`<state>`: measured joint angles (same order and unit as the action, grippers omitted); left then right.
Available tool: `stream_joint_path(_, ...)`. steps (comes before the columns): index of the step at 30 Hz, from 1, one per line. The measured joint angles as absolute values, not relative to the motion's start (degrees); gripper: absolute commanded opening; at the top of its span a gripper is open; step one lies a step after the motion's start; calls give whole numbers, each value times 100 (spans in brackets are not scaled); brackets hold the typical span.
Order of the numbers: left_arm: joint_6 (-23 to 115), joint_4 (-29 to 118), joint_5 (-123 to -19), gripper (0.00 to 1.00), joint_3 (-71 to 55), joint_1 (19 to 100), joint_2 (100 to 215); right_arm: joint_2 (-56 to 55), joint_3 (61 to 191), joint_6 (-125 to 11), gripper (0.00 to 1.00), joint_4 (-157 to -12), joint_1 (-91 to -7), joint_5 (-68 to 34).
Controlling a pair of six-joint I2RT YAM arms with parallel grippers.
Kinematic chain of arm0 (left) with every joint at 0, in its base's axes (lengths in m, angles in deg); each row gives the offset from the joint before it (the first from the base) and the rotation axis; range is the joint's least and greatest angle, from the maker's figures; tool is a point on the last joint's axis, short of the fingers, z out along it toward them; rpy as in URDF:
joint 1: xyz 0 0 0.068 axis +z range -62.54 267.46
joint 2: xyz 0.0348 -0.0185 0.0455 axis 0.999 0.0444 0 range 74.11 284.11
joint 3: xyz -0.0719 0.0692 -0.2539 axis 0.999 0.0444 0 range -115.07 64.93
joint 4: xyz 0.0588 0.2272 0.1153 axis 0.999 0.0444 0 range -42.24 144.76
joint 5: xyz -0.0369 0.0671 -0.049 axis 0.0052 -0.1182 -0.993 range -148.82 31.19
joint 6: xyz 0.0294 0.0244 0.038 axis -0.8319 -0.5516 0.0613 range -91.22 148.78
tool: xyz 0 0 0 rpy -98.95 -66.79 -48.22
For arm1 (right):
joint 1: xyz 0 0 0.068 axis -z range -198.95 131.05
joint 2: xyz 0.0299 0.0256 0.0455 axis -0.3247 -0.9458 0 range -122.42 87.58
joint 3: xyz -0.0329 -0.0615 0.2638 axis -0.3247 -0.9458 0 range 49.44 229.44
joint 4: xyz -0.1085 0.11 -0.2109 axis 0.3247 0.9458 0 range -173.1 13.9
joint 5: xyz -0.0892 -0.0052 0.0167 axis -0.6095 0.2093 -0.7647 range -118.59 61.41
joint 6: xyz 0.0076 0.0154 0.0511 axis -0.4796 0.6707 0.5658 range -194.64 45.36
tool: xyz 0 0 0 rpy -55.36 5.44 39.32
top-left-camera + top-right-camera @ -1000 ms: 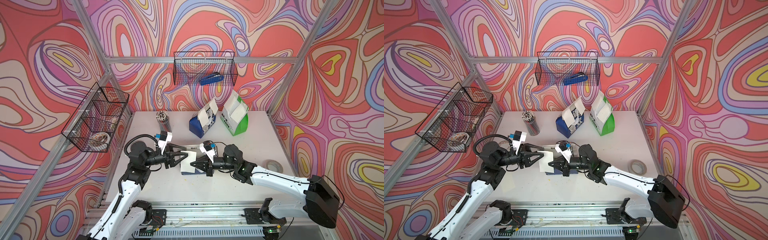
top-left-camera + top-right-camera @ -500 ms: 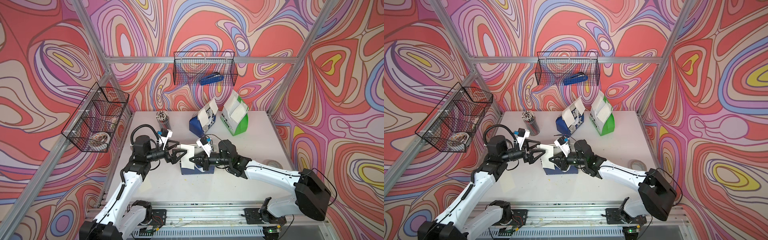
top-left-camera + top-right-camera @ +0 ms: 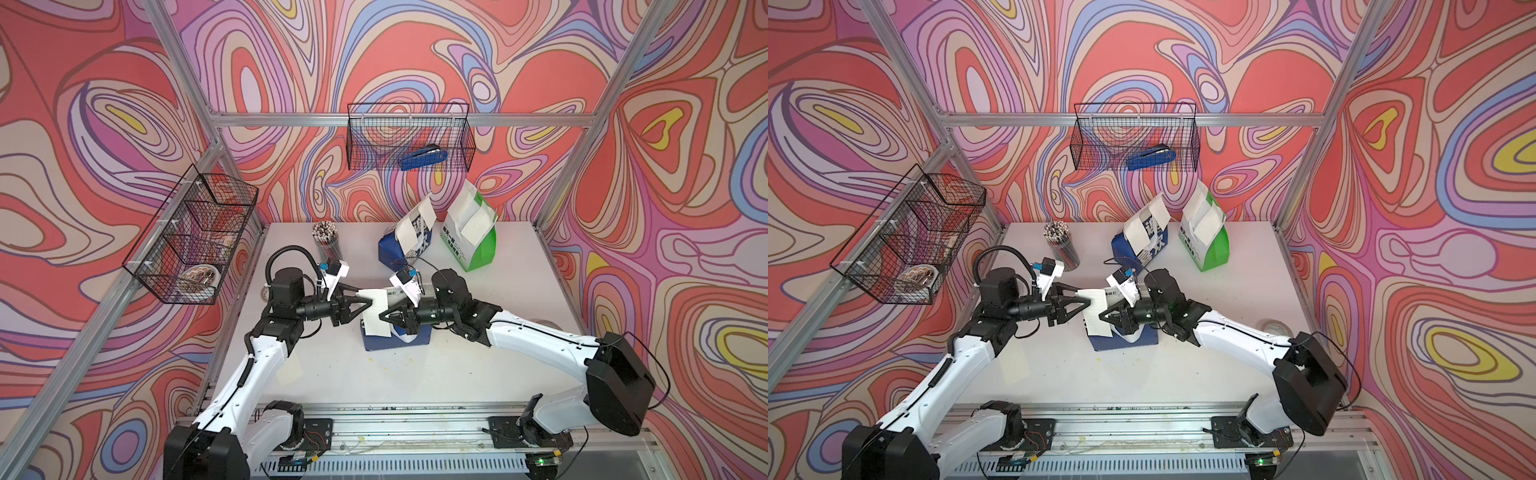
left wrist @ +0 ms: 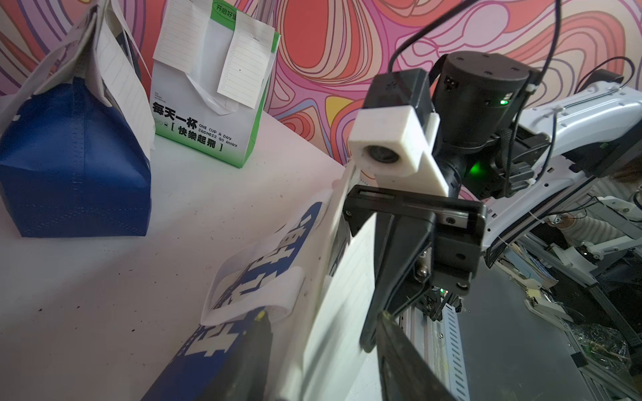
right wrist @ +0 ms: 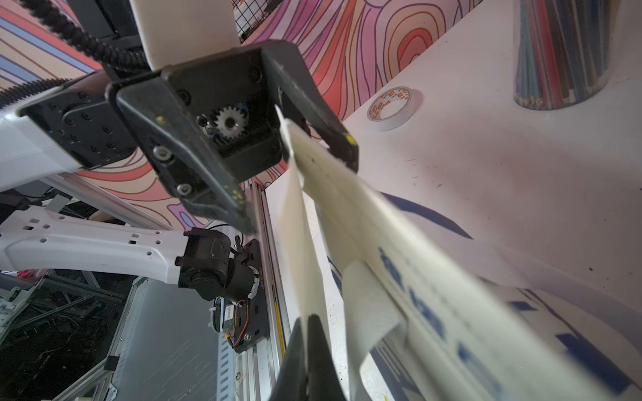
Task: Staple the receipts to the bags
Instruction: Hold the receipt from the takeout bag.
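Observation:
A blue-white bag (image 3: pixel 399 338) (image 3: pixel 1142 338) (image 4: pixel 215 347) stands mid-table. A white receipt (image 3: pixel 376 320) (image 3: pixel 1096 322) (image 4: pixel 344 295) (image 5: pixel 298 243) hangs against its left face. My right gripper (image 3: pixel 381 316) (image 3: pixel 1100 316) (image 5: pixel 309 347) is shut on the receipt's edge. My left gripper (image 3: pixel 365 297) (image 3: pixel 1084 298) (image 4: pixel 321 316) is open and faces it, one finger on each side of the bag's top edge and the receipt. Behind stand a blue bag (image 3: pixel 395 249) and a green-white bag (image 3: pixel 478 249), each with receipts hanging on it.
A blue stapler (image 3: pixel 424 160) lies in the wire basket on the back wall. A pencil cup (image 3: pixel 328 245) stands at the back left. A tape roll (image 5: pixel 394 107) lies by my left arm. A loose slip (image 3: pixel 291 370) lies front left. Another wire basket (image 3: pixel 191 241) hangs on the left wall.
My right gripper has carried the receipt back a little, against the bag. My left gripper opened wide, moved over the bag's top edge, and its jaws have narrowed since.

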<state>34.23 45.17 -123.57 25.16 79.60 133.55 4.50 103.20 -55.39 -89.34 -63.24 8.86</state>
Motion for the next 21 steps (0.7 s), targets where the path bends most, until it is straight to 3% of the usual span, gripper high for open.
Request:
stream_joint_path(6,3303,4519,-12359,31,2516,7958,13377,450,10320,-5548,0,-8783,-6248,954)
stream_joint_path(10,3303,4517,-12420,13,2516,7960,13499,447,10324,-5548,0,-8752,-6243,960)
stream_joint_path(13,3298,4517,-12440,9,2516,7960,13561,439,10381,-5561,0,-8672,-6230,958)
stream_joint_path(14,3292,4517,-12442,1,2516,7960,13561,436,10409,-5574,0,-8630,-6224,958)
stream_joint_path(16,3257,4521,-12440,0,2516,7958,13558,436,10464,-5612,2,-8536,-6219,938)
stream_joint_path(21,3237,4523,-12424,0,2516,7958,13541,498,10525,-5690,47,-8241,-6208,669)
